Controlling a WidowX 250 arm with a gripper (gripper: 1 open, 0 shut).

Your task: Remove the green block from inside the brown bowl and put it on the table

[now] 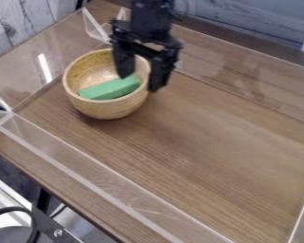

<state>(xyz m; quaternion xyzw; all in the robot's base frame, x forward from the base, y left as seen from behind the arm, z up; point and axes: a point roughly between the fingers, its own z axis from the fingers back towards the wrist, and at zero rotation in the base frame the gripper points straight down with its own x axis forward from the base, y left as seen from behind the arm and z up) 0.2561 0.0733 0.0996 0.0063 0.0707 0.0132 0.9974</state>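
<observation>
Wood-grain table [205, 142] w/ clear plastic walls; brown bowl [91, 100] sits on it, far-left.

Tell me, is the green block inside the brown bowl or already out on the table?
Inside. The green block lies on the floor of the brown bowl; the open claw hangs above its rim, holding nothing.

No text, label, brand, number or sign can be read anywhere in this view. The visible surfaces are plain, and the background is too blurred to show any lettering.
</observation>
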